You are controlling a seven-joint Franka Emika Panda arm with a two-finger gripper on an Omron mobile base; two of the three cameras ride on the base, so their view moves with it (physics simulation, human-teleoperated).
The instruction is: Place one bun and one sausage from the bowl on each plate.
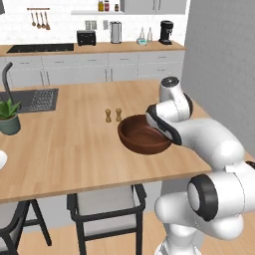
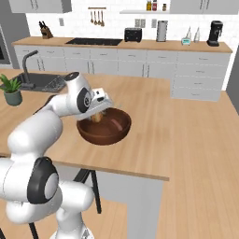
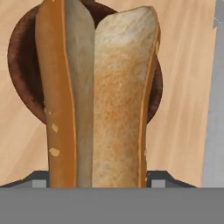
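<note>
Two base cameras look forward and down from behind the arm, one from seven o'clock, one from five. Both share the wooden tabletop (image 1: 74,144) and brown bowl (image 1: 142,135). The hand camera sits very near a split bun (image 3: 109,96) above the bowl.

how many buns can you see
1: a bun held upright in the end effector above the brown bowl. Others may lie hidden in the bowl, behind the arm.

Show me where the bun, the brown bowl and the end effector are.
bun (image 3: 118,100), hand view, its cut inner face.
bowl (image 1: 142,139), left base view, its inner wall.
end effector (image 2: 99,112), right base view, between the fingertips.
</note>
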